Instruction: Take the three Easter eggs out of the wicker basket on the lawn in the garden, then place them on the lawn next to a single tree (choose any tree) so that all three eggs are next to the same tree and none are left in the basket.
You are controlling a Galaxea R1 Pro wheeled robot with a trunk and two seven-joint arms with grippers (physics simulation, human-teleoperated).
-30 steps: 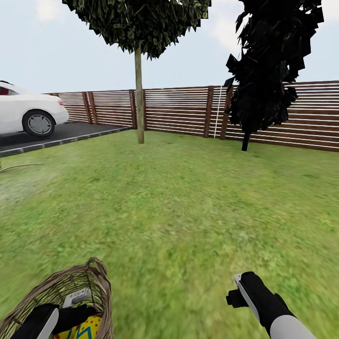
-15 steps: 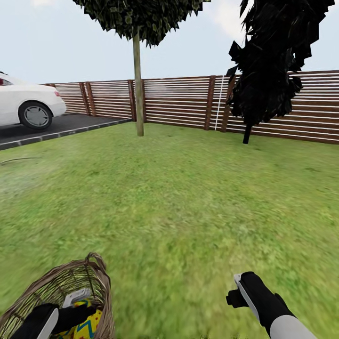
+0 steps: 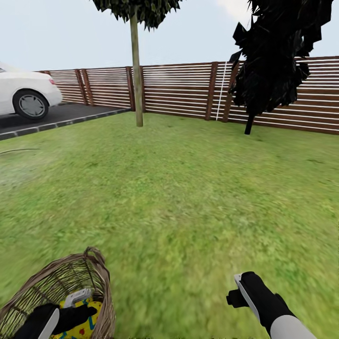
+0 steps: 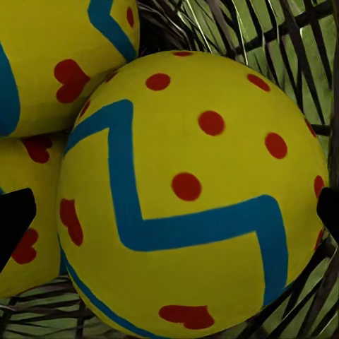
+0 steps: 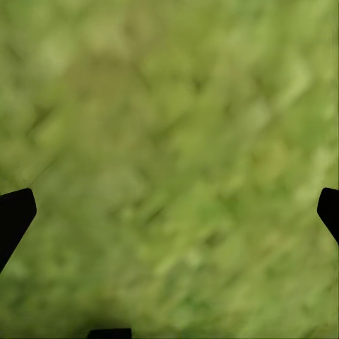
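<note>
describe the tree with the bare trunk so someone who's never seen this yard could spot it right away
Look to the far side of the lawn, where the slatted wooden fence meets the driveway with the white car. The tree stands on the grass just in front of the fence. Its straight, bare, pale trunk and high green crown set it apart from the black-leaved tree further right.

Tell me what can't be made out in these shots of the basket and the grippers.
- Easter eggs: two are cut off by the left wrist view's edge.
- Wicker basket: its bottom is cropped by the head view's edge.
- Left gripper: reaching into the basket, fingertips hidden; any grip is unclear.
- Right gripper: seen from behind; finger gap hidden in the head view.
- Lawn: blurred.
</note>
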